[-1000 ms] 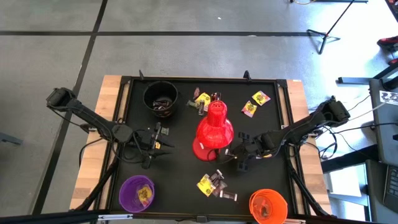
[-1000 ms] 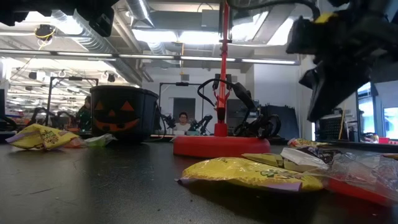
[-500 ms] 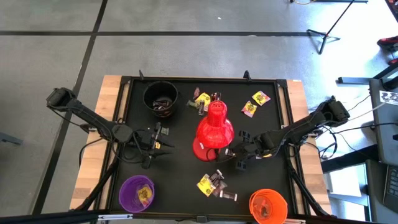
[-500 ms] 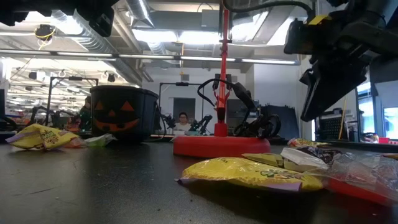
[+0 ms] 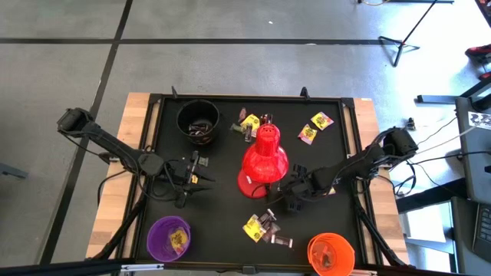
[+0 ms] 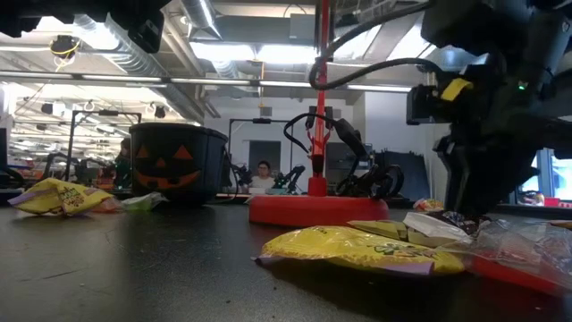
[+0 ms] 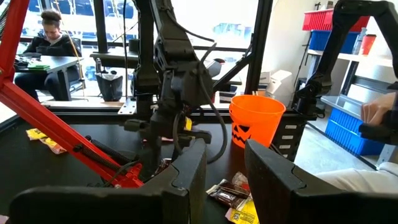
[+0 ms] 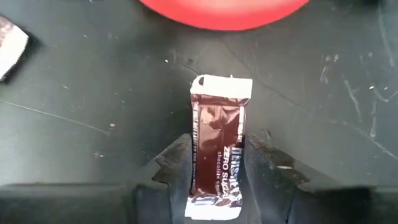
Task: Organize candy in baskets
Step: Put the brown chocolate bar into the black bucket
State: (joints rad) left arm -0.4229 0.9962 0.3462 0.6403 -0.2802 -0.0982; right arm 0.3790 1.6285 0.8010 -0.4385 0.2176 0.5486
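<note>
While the right tool (image 8: 216, 163) sat low beside the red lamp (image 5: 263, 162), fingers narrowly parted astride a brown candy bar (image 8: 218, 149) on the tabletop (image 5: 219, 215) | left tool (image 5: 201, 173) hovered mid-tabletop, partly open, empty

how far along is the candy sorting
Partly done. The black bucket, purple bucket and orange bucket each hold some candy. In hand: the right gripper, open, straddles a brown chocolate bar beside the lamp. Left: loose candy near the orange bucket and yellow packets.
</note>
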